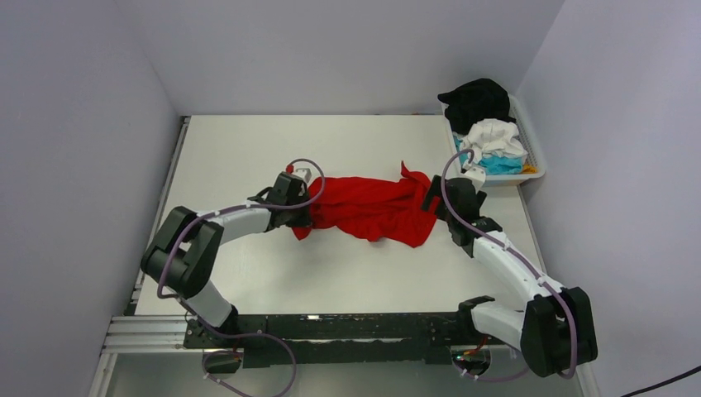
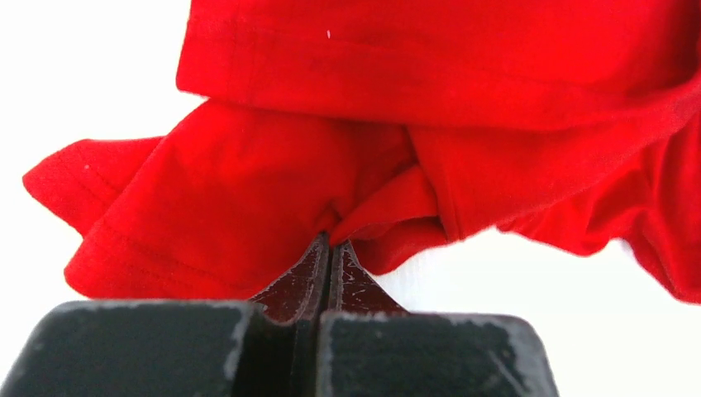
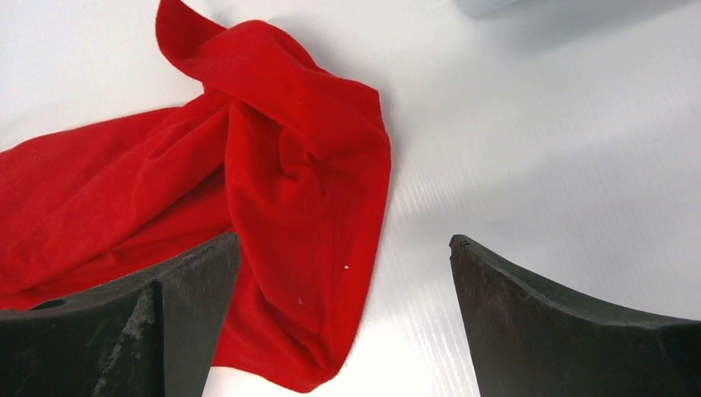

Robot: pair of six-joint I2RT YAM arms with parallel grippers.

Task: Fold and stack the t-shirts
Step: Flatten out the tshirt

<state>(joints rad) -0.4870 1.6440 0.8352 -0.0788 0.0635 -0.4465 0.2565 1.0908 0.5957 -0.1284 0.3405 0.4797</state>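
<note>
A bright red t-shirt [image 1: 372, 207] lies crumpled across the middle of the white table. My left gripper [image 1: 303, 217] is at its left end, shut on a pinch of red cloth [image 2: 364, 219]. My right gripper [image 1: 431, 197] is open at the shirt's right end, with its fingers still above the red cloth [image 3: 306, 248] and nothing between them. A black t-shirt [image 1: 477, 99], a white one [image 1: 493, 135] and a turquoise one [image 1: 498, 163] are heaped in the basket at the back right.
The white slatted basket [image 1: 536, 157] stands at the table's back right corner against the wall. Walls close in on the left, back and right. A metal rail [image 1: 331, 327] runs along the near edge by the arm bases.
</note>
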